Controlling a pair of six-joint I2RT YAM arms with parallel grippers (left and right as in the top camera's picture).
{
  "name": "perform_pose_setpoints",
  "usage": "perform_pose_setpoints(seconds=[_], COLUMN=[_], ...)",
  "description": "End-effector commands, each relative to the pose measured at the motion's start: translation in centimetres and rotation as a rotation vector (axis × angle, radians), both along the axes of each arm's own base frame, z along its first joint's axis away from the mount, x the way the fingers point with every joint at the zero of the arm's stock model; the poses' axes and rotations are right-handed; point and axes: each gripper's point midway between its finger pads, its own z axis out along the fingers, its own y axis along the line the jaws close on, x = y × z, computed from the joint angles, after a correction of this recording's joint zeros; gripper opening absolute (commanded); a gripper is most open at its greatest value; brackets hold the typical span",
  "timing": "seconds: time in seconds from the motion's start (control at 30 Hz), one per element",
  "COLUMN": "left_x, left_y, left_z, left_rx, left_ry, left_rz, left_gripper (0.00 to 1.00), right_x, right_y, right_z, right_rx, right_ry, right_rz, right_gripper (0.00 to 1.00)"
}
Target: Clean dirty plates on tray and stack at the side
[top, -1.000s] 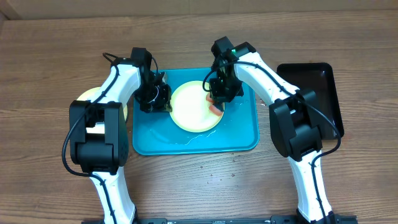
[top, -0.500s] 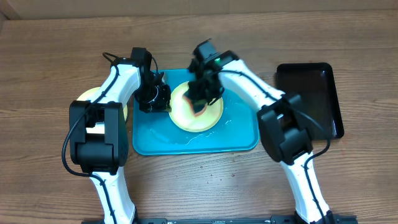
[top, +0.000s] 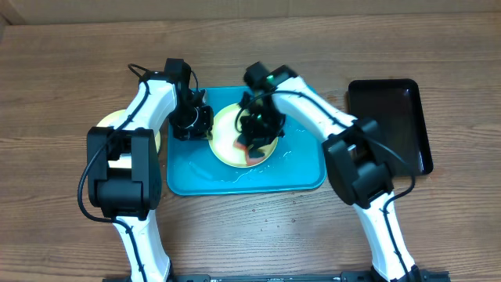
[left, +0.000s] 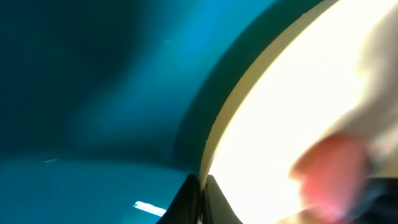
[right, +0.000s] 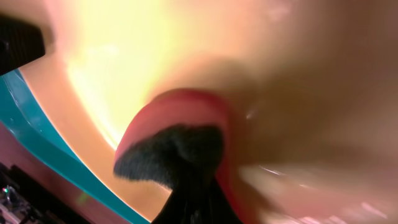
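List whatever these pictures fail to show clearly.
1. Plate centre, overhead: covered by the right hand and its sponge, so any smears are unseen.
2. Side plate, overhead: mostly under the left arm. Whether it is one plate or a stack is unclear.
3. Left hand grip, left wrist view: fingers are cut off by the bottom edge, and glare washes out the plate.
4. Right wrist view: too blurred for detail.
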Motion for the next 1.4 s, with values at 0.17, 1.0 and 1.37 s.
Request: perform_pose_setpoints(seconds=[0.17, 1.0, 1.37], left_x=[2.3, -1.2, -3.3], left_y=[3.3, 1.6, -1.0], left_z=[7.8, 24.8, 30.6], left_rx=[0.163, 1.021, 1.284], left_ry=[-0.244, -0.822, -1.073], left_rz=[0.008, 0.05, 0.079], left_gripper=[0.04, 0.04, 0.04], right_x=[5.0, 7.7, 7.6], right_y=[-5.0, -15.6, -15.6], right_z=[14.5, 19.8, 19.7], right_rx=[0.136, 0.093, 0.091], right_ry=[-0.337, -0.447, -0.441], right_rz=[-0.128, -0.366, -0.366], right_gripper=[0.04, 0.04, 0.04])
